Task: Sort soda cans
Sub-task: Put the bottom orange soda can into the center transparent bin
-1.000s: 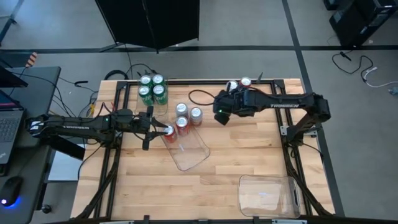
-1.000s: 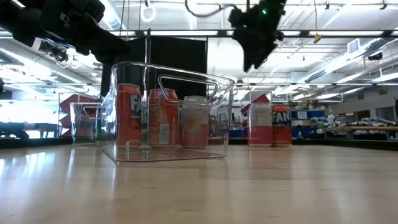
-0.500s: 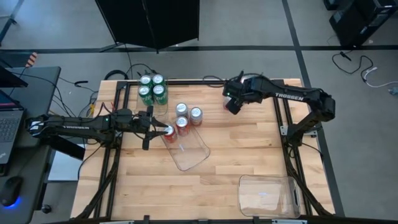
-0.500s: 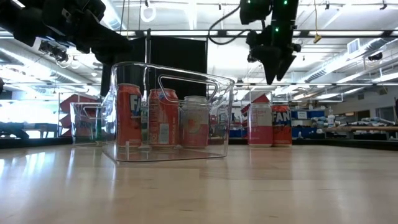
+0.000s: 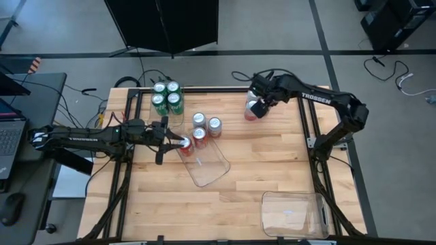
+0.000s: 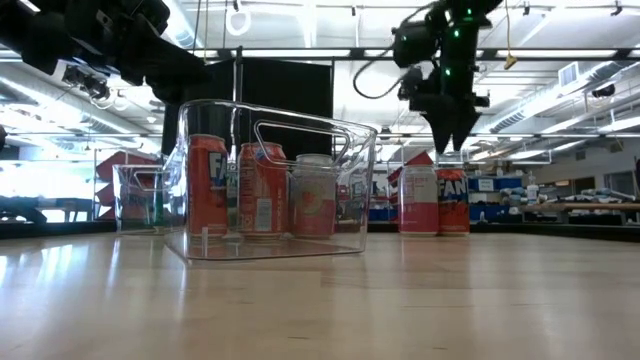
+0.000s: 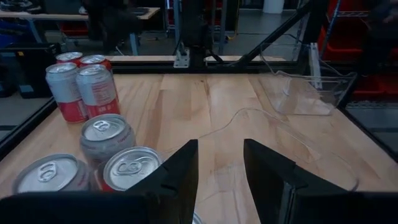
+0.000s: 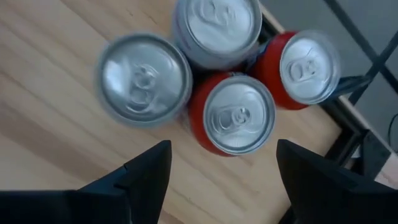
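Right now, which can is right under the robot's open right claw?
The red can in the middle of the four-can bunch sits between the right end effector fingers; the red can beside it and two silver-sided ones lie farther out.

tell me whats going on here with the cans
Two robot arms are sorting soda cans into clear trays. The left end effector sits at the near tray, over a red can inside it, fingers open. The right end effector hangs open above a cluster of cans at the table's far edge, nothing gripped yet. Four green cans stand in another tray; a third tray lies at the table's other end.
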